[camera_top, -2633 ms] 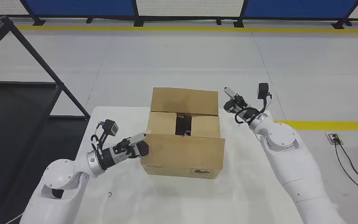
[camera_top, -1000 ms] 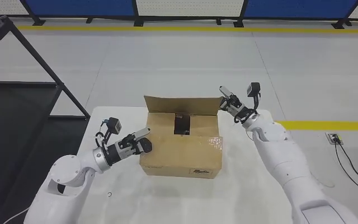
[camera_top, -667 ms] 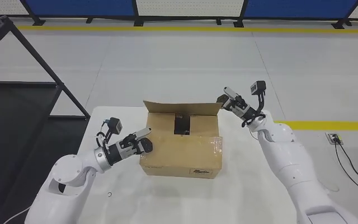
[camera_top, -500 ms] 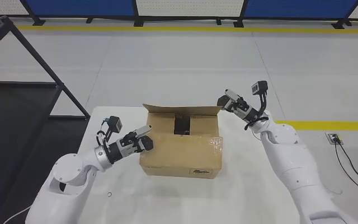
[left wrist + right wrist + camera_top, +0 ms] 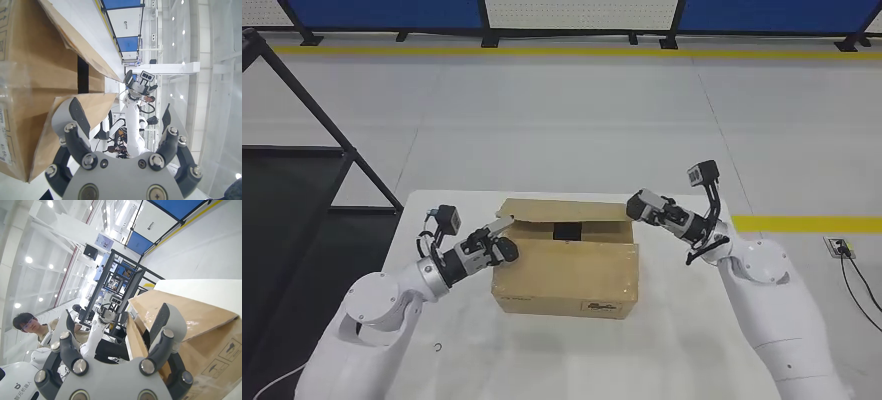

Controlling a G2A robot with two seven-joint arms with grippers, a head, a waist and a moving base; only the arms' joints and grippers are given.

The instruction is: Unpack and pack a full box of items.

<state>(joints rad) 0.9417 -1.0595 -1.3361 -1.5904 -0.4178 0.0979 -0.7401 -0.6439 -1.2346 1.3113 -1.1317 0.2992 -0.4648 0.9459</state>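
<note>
Glossy white rounded shells on left arm (image 5: 377, 315) and right arm (image 5: 772, 300), black wrist cameras (image 5: 447, 214), looping black cables (image 5: 425, 241), left gripper (image 5: 121, 106) and right gripper (image 5: 116, 309) alike, grey base plate (image 5: 121, 181), black linkages (image 5: 75, 140), silver screws (image 5: 88, 161), white fingers (image 5: 175, 317), black ribbed pads (image 5: 80, 115), grey print (image 5: 21, 391) on shell beside right gripper.

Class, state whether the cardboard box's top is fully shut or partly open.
Partly open: on the cardboard box, a dark gap shows between the far flap and the near flap.

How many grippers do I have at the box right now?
2. The left gripper is open at the box's left top edge; the right gripper is open at the right end of its far flap.
</note>
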